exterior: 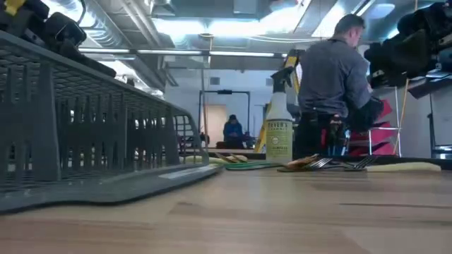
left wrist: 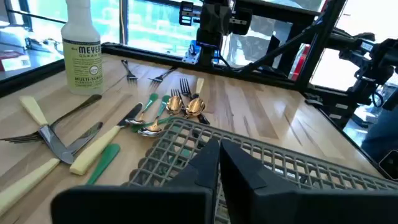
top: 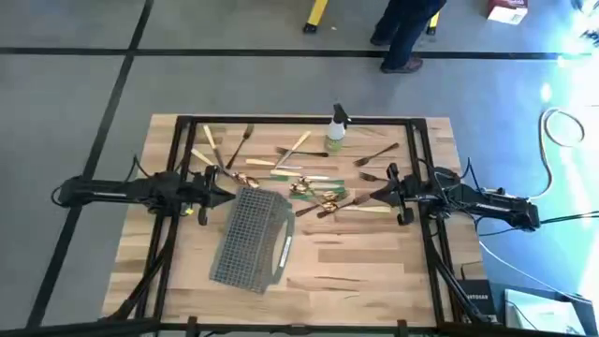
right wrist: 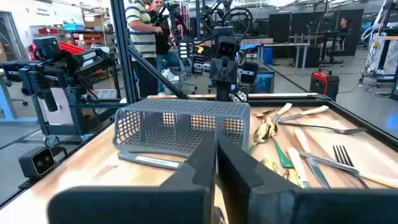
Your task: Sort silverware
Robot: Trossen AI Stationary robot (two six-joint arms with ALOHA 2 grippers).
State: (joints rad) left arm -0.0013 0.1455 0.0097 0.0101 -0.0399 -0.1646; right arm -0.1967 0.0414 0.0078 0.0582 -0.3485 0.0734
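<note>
The silverware lies scattered across the far half of the butcher-block tabletop, between the two arms: cream-handled knives and dark forks toward the far left, a cluster of gold spoons and green-handled pieces just beyond the far edge of the caddy, and more forks toward the far right.

The grey wire-mesh caddy sits left of the tabletop's centre, its near end reaching toward the near edge. None of the cutlery can be seen inside it.

A spray bottle stands upright at the middle of the far edge. Its pale label reads "MEYER'S", with "CLEAN" and "MULTI-SURFACE" partly legible below.

The left gripper hovers at the left side, beside the caddy's far left corner, its fingers pressed together and holding nothing. The right gripper hovers at the right side near the cutlery cluster, its fingers likewise closed and empty.

Beyond the far edge a person in a grey top stands with their back turned.
</note>
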